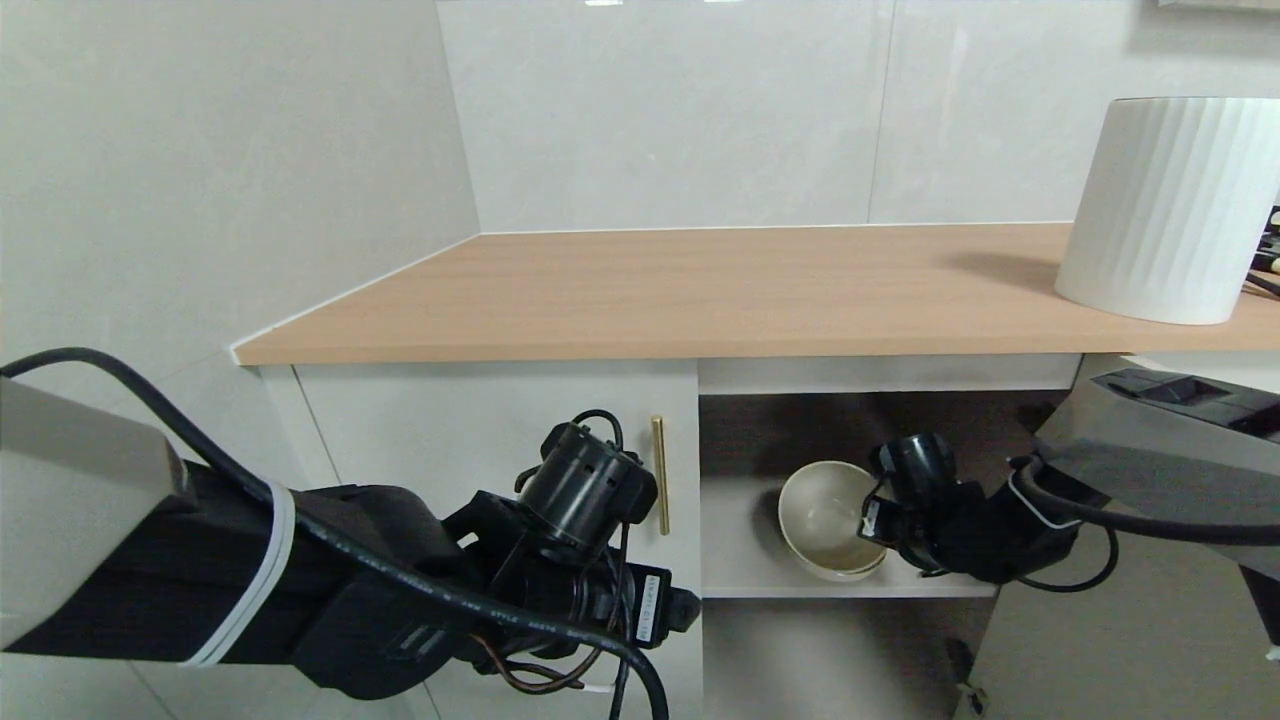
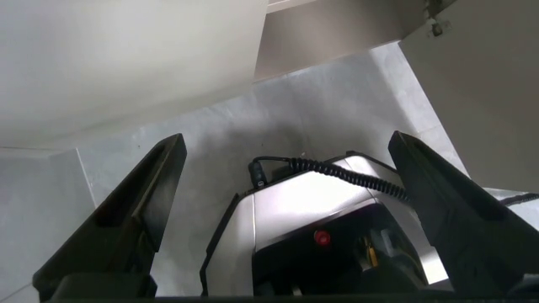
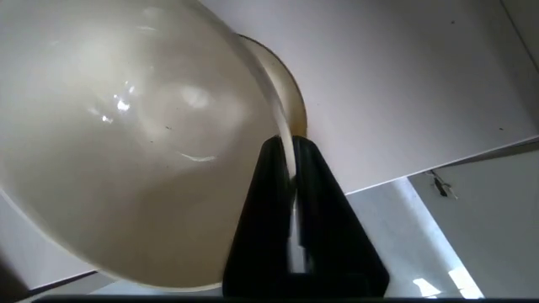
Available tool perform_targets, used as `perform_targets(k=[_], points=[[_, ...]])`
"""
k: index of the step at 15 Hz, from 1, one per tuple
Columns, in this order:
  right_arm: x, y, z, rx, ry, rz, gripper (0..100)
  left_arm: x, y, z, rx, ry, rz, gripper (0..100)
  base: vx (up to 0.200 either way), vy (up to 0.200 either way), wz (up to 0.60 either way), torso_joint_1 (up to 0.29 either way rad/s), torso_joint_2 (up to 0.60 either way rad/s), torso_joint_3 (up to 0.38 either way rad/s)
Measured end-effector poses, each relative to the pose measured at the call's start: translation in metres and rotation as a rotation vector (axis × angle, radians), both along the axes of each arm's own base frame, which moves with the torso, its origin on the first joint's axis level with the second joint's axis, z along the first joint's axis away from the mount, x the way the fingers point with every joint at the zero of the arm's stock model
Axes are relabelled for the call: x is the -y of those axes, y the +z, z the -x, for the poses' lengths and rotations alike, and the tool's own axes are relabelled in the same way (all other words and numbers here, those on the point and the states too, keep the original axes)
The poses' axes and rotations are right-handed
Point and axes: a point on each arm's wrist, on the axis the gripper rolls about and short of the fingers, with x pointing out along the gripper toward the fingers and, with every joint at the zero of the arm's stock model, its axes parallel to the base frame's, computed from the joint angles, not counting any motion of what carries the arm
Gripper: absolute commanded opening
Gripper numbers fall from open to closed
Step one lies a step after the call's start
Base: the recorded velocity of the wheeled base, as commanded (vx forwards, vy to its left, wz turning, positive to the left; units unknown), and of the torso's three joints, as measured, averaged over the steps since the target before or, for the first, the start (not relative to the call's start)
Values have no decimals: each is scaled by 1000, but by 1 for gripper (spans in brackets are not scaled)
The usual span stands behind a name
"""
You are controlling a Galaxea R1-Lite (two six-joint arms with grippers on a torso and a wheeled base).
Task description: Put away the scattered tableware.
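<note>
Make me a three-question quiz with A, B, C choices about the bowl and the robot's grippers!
1. Where is the bowl? A on the countertop; B inside the open cabinet; C on the floor.
2. What colour is it? A red; B blue; C cream.
3. How is the left gripper? A open; B shut on a spoon; C shut on a cup.
Answers: B, the right gripper holds it by the rim over the shelf; C, it looks cream; A, its fingers stand wide apart, empty.
</note>
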Motion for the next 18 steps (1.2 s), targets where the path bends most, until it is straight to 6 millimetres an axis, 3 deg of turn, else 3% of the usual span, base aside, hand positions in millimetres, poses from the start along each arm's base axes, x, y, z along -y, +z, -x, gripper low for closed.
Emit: perform_targets(k=[6, 10, 12, 15, 18], points=[[0, -1, 2, -8, 3, 2, 100, 0, 1, 0, 2, 1, 3, 100, 0, 0, 0, 0, 0, 0], [2, 11, 13, -19, 28, -13, 100, -10, 13, -3, 29, 31, 31, 100, 0, 0, 0, 0, 0, 0], [3, 31, 34, -66, 107, -35, 100, -23, 29, -3, 56, 57, 54, 100, 0, 0, 0, 0, 0, 0], [-1, 76, 79, -149, 259, -67, 100, -51, 59, 4, 103, 112, 92, 100, 0, 0, 0, 0, 0, 0], [-3, 116, 131, -203, 375, -53, 100, -77, 81, 24, 151, 145, 136, 100, 0, 0, 0, 0, 0, 0]])
